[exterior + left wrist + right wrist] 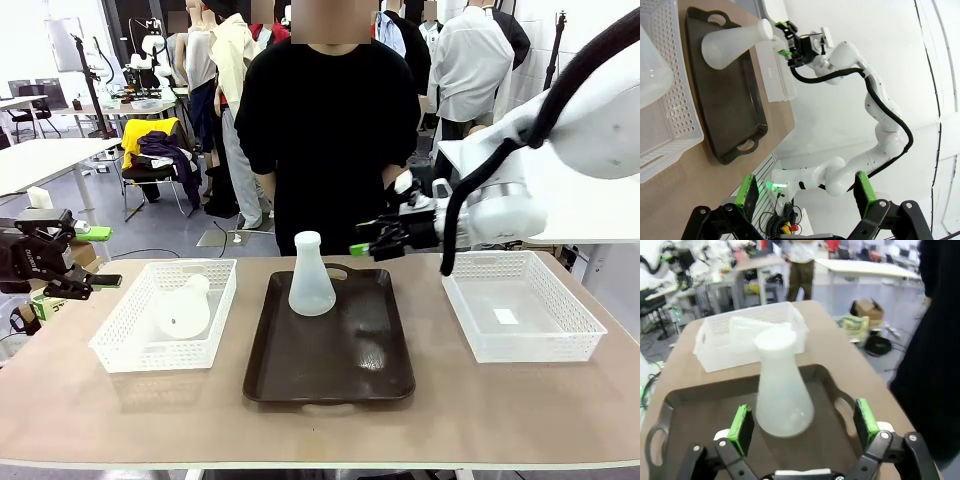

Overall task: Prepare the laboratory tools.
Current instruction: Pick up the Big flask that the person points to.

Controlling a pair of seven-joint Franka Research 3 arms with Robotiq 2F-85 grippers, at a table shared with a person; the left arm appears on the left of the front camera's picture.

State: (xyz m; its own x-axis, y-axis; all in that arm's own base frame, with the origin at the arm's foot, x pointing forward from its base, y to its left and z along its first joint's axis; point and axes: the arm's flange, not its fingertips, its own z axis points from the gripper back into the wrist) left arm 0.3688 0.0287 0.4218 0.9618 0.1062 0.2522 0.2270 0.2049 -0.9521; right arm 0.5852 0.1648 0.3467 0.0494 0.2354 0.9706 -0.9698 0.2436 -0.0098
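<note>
1. Flasks in the front view: two. The upright flask (311, 275) stands on the one brown tray (330, 370) in the middle of the bench (100, 420). The lying flask (185, 310) rests on its side in the left basket (120, 345). There are two white baskets, and the right basket (575, 320) sits past the tray.
2. Same view: the left tool (98, 258) is spread wide by the bench's left edge and holds nothing. The right tool (368, 240) is spread wide near the upright flask's neck, and a gap shows between them.
3. Left wrist view: the left tool (805, 192) has its green pads far apart and touches nothing. Both flasks and the tray lie off to the left.
4. Right wrist view: the right tool (802, 422) is spread wide over the tray. The upright flask (782, 390) stands just ahead, between the pads. They do not touch it.
</note>
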